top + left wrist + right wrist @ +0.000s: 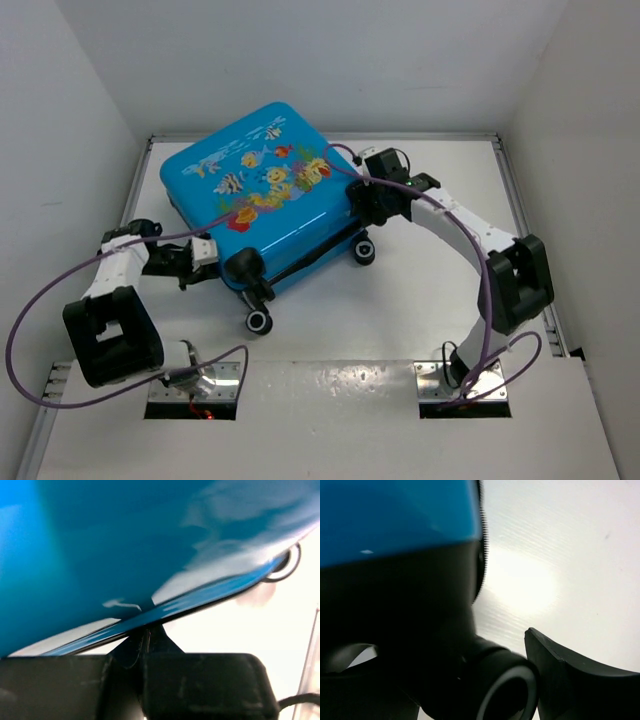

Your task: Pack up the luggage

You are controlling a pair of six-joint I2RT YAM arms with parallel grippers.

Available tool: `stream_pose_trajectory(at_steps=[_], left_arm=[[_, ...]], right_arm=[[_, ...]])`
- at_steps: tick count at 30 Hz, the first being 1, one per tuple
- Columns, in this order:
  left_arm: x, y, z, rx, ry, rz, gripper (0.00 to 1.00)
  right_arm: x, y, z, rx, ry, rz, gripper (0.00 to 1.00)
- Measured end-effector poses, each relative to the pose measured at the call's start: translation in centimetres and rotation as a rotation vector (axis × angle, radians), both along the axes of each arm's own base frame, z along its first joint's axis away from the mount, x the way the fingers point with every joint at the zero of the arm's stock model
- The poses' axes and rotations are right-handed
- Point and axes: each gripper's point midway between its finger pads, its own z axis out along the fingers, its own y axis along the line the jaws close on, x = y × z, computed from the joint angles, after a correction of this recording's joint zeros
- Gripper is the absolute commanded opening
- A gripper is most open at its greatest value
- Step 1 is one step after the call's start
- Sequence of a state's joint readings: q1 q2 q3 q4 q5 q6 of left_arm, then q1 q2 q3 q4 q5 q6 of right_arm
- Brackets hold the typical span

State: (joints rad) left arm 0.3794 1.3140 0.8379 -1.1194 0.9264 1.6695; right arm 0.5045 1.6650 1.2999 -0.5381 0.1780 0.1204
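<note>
Two grippers at the luggage (250,190); left gripper (207,250) is pressing together on its seam (200,597); right gripper (358,205) is straddling its wheel (507,687), spread; I'm worrying the thin seam hold slips.

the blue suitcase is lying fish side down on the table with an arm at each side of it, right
Not quite. The suitcase lies fish side up: the top view shows the prints facing the camera. The rest holds: it lies on the table, with the left gripper at one side and the right gripper at the other.
</note>
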Motion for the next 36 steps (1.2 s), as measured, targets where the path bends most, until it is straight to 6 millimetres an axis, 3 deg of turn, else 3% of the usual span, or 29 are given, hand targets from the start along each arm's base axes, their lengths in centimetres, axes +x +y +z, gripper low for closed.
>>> stream_pose_trajectory(at_steps=[5,8,15,19,22,26,31,36], left_arm=[[0.5,-2.4,0.4,-0.074,0.108,0.034,0.0],[2.3,-2.9,0.5,-0.128,0.174,0.153,0.0],[11.1,-0.5,0.7,-0.226,0.201,0.474,0.0],[17.0,1.1,1.3,-0.259,0.151,0.538,0.0],[19.2,1.7,1.7,-0.248,0.081,0.523,0.0],[17.5,1.3,1.4,-0.175,0.047,0.398,0.0],[11.6,0.3,1.3,-0.024,-0.006,0.148,0.0],[5.1,-2.2,0.8,-0.017,0.079,-0.032,0.0]], right_arm=[[2.9,-1.7,0.1,-0.015,-0.013,-0.105,0.0],[4.3,-2.3,0.2,-0.016,-0.025,-0.145,0.0],[5.3,-1.9,0.3,0.018,-0.046,-0.193,0.0],[5.0,-1.1,0.2,0.055,-0.034,-0.198,0.0],[4.8,-0.4,0.2,0.084,-0.02,-0.194,0.0],[4.7,-0.4,-0.1,0.098,-0.003,-0.225,0.0],[4.9,-1.5,-0.4,0.067,0.014,-0.28,0.0],[5.8,-1.7,-0.4,0.051,0.017,-0.315,0.0]])
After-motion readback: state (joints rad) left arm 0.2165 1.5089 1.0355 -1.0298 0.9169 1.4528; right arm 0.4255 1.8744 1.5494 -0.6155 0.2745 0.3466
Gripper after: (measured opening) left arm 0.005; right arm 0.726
